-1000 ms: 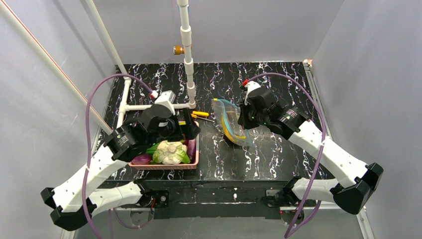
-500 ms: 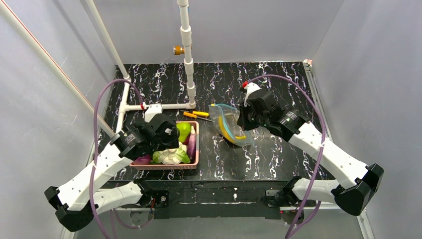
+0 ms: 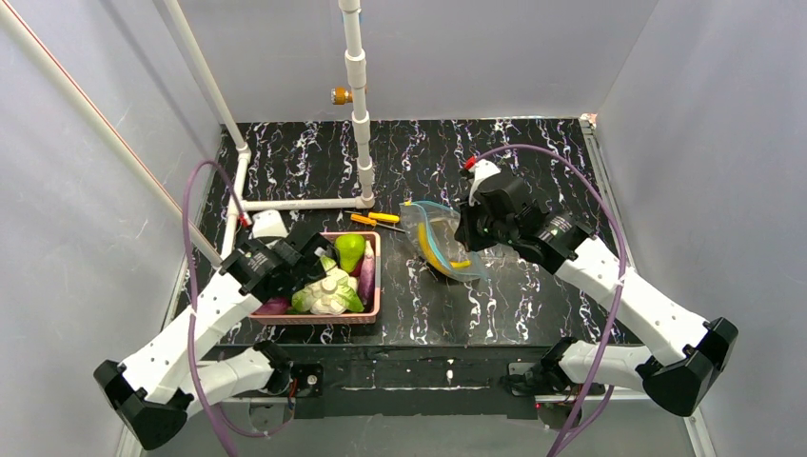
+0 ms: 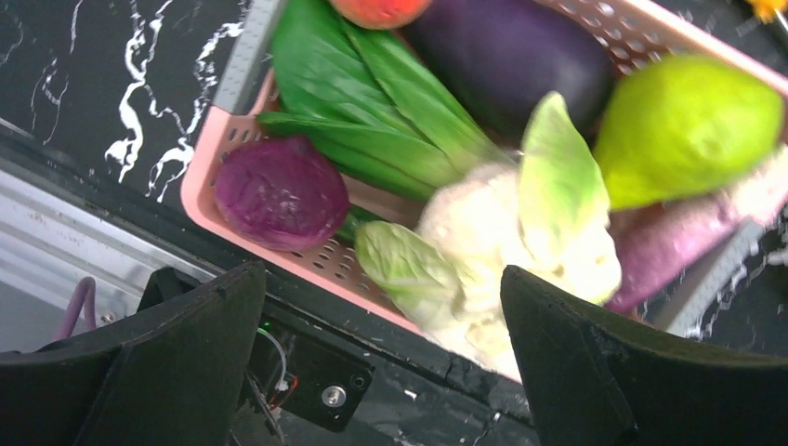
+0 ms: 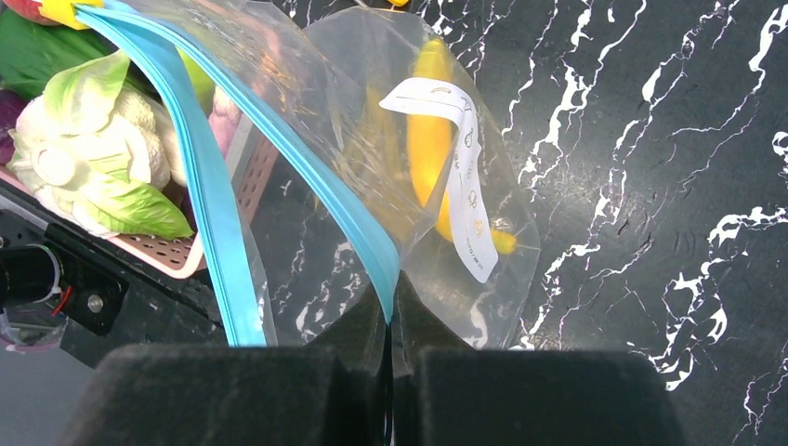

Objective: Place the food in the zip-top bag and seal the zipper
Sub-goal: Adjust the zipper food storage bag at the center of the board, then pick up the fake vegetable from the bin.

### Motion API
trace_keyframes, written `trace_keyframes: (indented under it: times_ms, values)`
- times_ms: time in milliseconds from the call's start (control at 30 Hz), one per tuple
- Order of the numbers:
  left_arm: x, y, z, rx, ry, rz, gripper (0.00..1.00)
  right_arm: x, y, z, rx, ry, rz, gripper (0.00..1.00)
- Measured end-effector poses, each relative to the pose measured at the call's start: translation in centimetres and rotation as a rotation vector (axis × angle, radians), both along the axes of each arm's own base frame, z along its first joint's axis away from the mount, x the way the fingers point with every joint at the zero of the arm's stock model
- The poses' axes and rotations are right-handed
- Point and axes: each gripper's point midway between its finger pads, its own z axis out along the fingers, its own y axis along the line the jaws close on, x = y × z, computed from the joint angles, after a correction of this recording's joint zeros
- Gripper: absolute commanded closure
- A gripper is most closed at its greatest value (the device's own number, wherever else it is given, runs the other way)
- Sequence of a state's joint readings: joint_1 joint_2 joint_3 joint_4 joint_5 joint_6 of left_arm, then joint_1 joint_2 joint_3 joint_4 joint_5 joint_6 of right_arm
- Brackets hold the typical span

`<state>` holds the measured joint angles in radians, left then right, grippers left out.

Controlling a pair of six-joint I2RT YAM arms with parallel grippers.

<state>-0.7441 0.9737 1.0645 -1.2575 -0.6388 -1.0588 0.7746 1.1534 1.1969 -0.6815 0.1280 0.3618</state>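
The clear zip-top bag [image 3: 449, 246] is held up off the table, right of centre, with the long yellow piece [image 3: 436, 255] inside it. My right gripper [image 3: 464, 232] is shut on the bag's teal-blue zipper [image 5: 206, 195] strip, fingers pinched on it [image 5: 390, 311]; the mouth gapes and the yellow piece [image 5: 429, 139] shows through the plastic. My left gripper [image 3: 306, 268] is open and empty above the pink basket's near-left part, jaws wide [image 4: 390, 367]. The green pear [image 4: 683, 125], the white-and-green leafy head [image 4: 502, 232] and the red-purple oblong piece [image 4: 683, 243] lie in the basket.
The pink basket [image 3: 374, 295] also holds a dark eggplant [image 4: 511, 56], green leaves [image 4: 362, 93] and a purple cabbage [image 4: 279, 190]. Two yellow-handled screwdrivers [image 3: 373, 220] lie between basket and bag. A white pipe frame [image 3: 295, 203] stands behind the basket.
My left arm has drawn back toward the near left, uncovering the pear and the basket's far side. My right gripper still holds the bag, which has barely shifted.
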Motion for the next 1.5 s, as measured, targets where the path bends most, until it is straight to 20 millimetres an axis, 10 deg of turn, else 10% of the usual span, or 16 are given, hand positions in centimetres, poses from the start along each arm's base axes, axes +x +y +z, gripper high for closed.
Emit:
trace_keyframes:
  times_ms: [600,1500]
  values:
    - [-3.1,6.3,-5.0,-0.083,-0.014,0.535,0.03,-0.5,-0.5,0.5,0.014,-0.016,0.002,0.99]
    - [-1.9,7.3,-7.2,-0.03,-0.042,0.637,0.28,-0.5,-0.4,0.5,0.015,-0.014,0.004,0.99]
